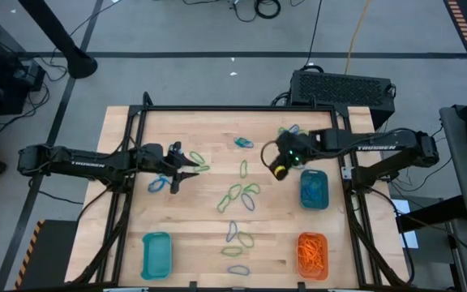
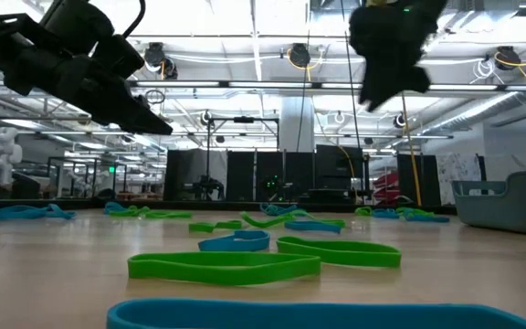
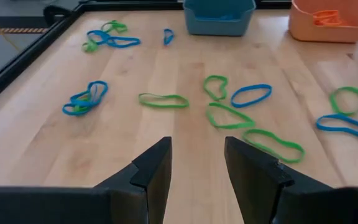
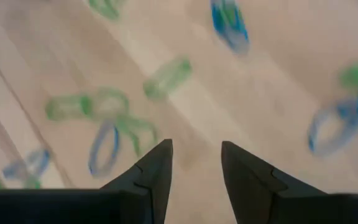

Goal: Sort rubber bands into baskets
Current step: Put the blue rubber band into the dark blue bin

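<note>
Wooden table, scattered green, blue rubber bands

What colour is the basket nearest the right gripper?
Teal-blue basket, holding blue bands, beside the right gripper; clearest in the high view.

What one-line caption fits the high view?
Two open grippers, left and right, hover over scattered rubber bands on a table with three baskets.

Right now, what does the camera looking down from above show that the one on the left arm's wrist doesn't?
Only the high view shows both arms, the right gripper beside a teal basket, and another teal basket at the table's near left corner. Both views show the left gripper open and empty. Both show the orange basket holding orange rubber bands, plus loose green and blue bands.
</note>
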`<move>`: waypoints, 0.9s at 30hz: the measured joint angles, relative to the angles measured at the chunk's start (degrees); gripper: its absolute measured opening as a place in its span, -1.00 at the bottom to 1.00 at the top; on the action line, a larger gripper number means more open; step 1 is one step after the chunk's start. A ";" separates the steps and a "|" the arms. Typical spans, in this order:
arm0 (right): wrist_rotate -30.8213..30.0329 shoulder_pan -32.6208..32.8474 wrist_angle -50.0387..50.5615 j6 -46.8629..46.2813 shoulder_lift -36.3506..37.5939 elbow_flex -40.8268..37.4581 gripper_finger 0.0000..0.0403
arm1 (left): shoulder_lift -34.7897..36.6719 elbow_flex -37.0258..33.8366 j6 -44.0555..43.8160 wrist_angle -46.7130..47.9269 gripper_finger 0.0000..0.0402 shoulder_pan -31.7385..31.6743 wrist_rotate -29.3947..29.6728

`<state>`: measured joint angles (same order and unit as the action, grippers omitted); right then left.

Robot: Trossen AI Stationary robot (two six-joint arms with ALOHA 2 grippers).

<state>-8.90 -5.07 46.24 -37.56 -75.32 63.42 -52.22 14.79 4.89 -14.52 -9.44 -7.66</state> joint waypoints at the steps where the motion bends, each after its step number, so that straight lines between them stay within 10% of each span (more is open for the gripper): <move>1: -0.04 -0.83 -3.14 2.02 -0.42 0.00 -0.35 | -0.03 0.00 0.01 0.02 -0.22 -0.39 -0.03; 27: 7.74 -19.92 -30.29 16.34 -29.00 -0.04 -0.35 | -4.79 0.04 -1.19 -7.41 -0.22 -2.23 -2.67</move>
<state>-1.16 -24.98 15.95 -21.22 -104.32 63.37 -57.01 14.83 3.70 -21.93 -11.66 -10.33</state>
